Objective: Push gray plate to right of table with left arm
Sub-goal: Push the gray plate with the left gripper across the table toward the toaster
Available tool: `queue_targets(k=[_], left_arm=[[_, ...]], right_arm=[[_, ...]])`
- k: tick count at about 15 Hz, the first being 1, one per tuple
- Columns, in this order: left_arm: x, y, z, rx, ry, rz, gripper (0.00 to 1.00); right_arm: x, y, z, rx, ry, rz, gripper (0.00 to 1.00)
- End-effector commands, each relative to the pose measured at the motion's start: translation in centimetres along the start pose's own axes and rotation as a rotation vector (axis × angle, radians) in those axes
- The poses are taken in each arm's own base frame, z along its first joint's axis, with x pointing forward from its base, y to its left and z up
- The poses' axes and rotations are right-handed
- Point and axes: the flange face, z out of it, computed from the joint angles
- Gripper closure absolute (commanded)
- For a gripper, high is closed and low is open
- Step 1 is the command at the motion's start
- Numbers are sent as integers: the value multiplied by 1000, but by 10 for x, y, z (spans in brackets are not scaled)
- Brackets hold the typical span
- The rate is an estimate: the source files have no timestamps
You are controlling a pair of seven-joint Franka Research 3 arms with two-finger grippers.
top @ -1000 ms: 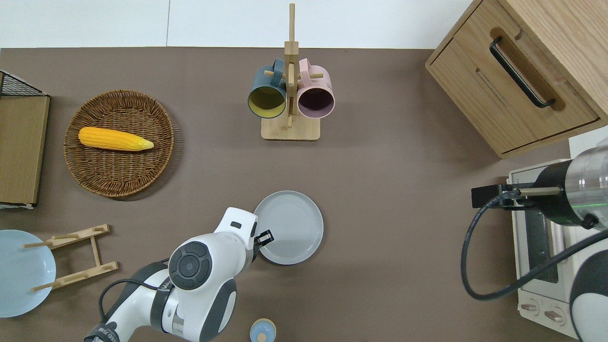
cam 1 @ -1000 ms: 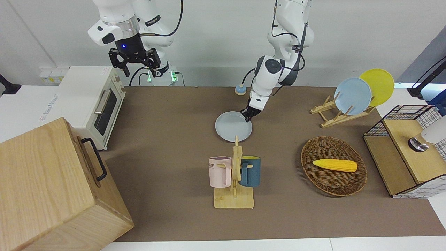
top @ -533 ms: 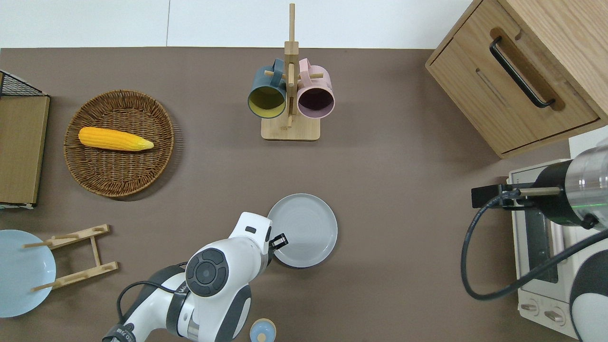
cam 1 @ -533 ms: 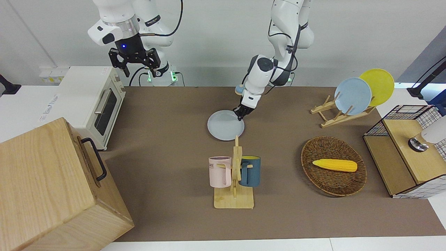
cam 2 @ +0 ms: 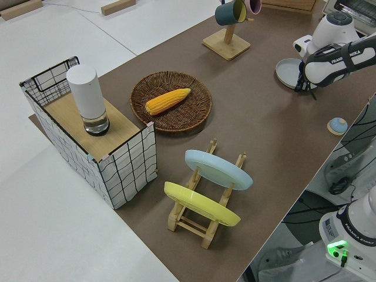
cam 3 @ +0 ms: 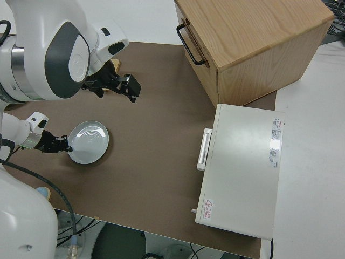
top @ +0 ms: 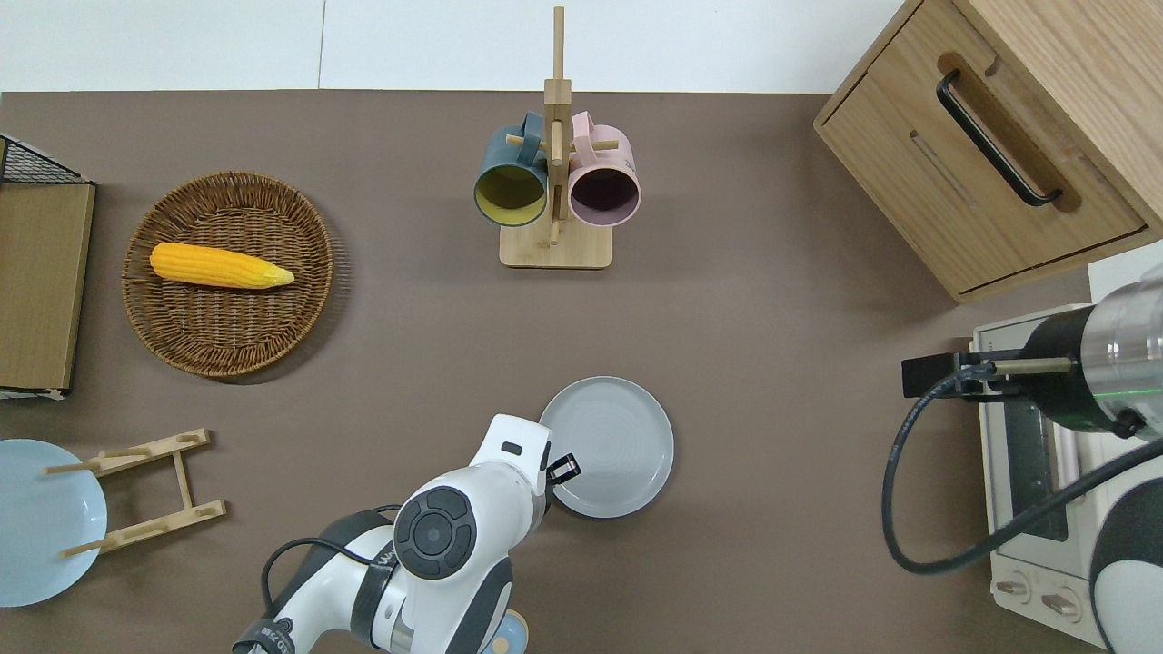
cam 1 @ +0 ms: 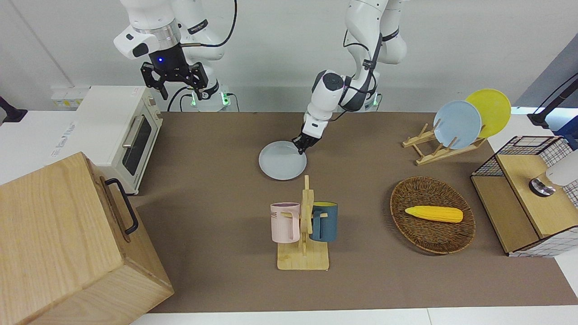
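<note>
While the right arm's parked, the left gripper (top: 565,469) sits against the gray plate's (top: 611,447) rim mid-table, toward the robots' edge; fingers probably closed, can't really tell.

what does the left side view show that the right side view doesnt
Only the left side view shows the wicker basket with the corn, the rack holding the sky-blue plate and yellow plate, the wire-sided shelf with a white cylinder, and the mug rack.

The right side view shows more of the toaster oven and the wooden cabinet.

Both show the brown table, the gray plate lying flat on it, and the left gripper at the plate's rim.
</note>
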Motion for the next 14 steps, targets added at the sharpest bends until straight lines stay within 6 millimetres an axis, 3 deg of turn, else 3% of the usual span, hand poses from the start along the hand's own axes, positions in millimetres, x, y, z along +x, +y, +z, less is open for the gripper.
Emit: queue_targets(k=[1, 8, 14], left_arm=[[-19, 11, 26, -3, -12, -46, 1000], [-34, 43, 24, -35, -16, -18, 1000], [-40, 47, 30, -31, -24, -13, 994]], right_arm=[[-8, 1, 0, 9, -4, 21, 5], [-8, 1, 0, 9, -4, 21, 5], [-8, 1, 0, 9, -4, 21, 5]])
